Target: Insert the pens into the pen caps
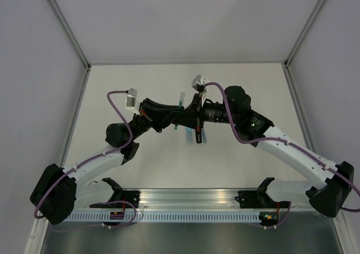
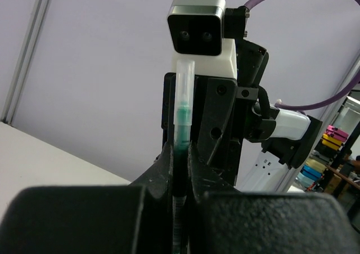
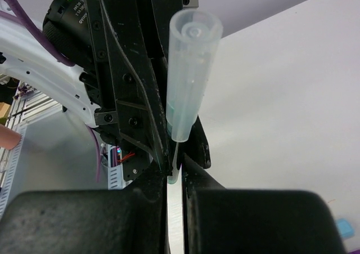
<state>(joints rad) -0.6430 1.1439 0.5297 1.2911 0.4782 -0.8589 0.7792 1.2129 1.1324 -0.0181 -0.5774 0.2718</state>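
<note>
Left claw [image 2: 180, 156] clenched on the thin green pen [image 2: 180, 146]. Its tip sits inside the slim translucent cap [image 3: 188, 79], with the right claw [image 3: 174, 172] closed below it, above the desk [image 1: 140, 85]. Likely light, stiff and slick; grip mid-barrel.

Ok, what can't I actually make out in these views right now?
- Right wrist view: what the right tool pinches below the clear cap. It is too close and blurred.
- Left wrist view: the lower barrel of the green pen, buried between the fingers of the left tool.
- Top view: the light blue pieces on the table, half hidden under the arms. Pen or cap is unclear.
</note>
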